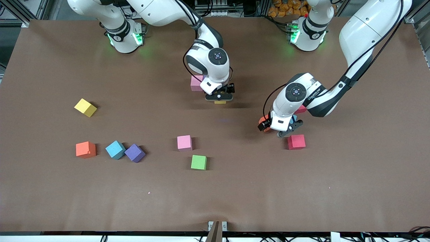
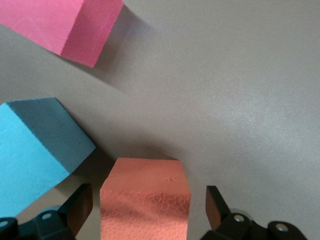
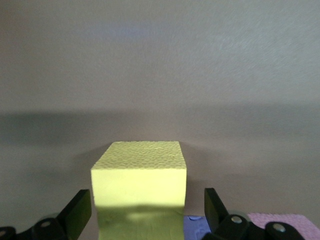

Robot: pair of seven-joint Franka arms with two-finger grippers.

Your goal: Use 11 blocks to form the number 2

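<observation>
both grippers stand open astride foam blocks, one at the growing digit and one at the loose cluster

the right gripper (image 1: 219, 97) has its jaws spread with a gap on either side of a yellow block (image 3: 139, 179) that sits on the table between its fingers (image 3: 76, 210), with a pink block (image 1: 196, 82) just beside it and a purple one (image 3: 194, 228) close under the wrist; the left gripper (image 1: 281, 128) is likewise wide open around an orange block (image 2: 145, 200), a light blue block (image 2: 37, 150) touching or nearly touching that one and a red block (image 1: 296, 141) just beside the fingertips. the cubes look light, matte and slightly springy, so they should grip well but dent if squeezed hard; flat opposite faces, taken squarely at mid-height, seem the safest hold.
</observation>
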